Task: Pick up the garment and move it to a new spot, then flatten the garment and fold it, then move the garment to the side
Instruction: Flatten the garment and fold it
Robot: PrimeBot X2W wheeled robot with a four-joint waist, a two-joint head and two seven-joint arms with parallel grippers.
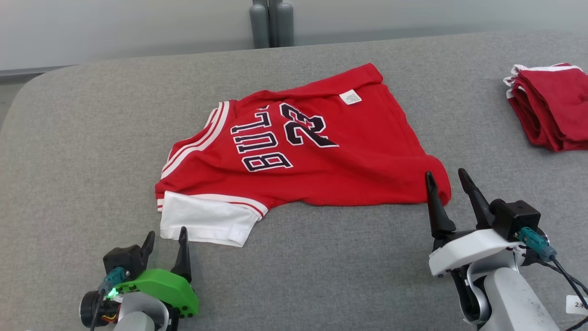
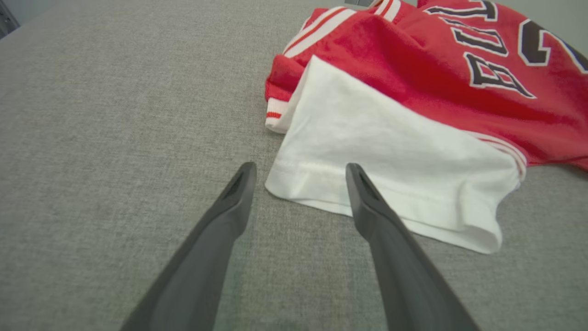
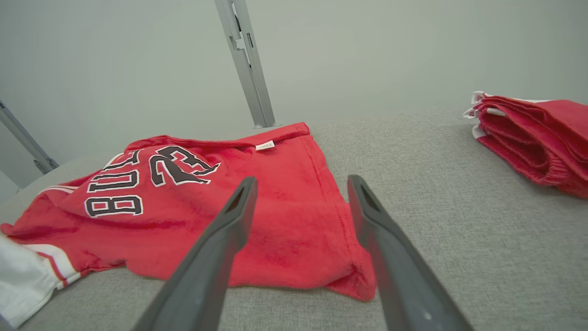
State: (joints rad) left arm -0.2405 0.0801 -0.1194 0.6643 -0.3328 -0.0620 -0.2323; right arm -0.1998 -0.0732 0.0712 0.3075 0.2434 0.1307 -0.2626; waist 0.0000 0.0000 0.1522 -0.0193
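Note:
The garment (image 1: 321,156) is a red jersey with dark "BULLS 23" lettering and a white sleeve (image 1: 202,220), spread on the grey table (image 1: 92,138). My left gripper (image 1: 166,234) stands open just in front of the white sleeve's hem; in the left wrist view the left gripper (image 2: 301,170) has the corner of the sleeve (image 2: 390,156) between its fingertips, nothing clamped. My right gripper (image 1: 448,177) is open at the jersey's near right corner. The right wrist view shows the right gripper (image 3: 302,184) straddling that red corner (image 3: 298,239) from above, apart from the cloth.
A pile of folded red garments (image 1: 551,105) lies at the table's far right, also visible as folded red garments (image 3: 537,138). Grey posts (image 1: 271,23) stand behind the table's far edge. Bare grey surface stretches to the left of the jersey.

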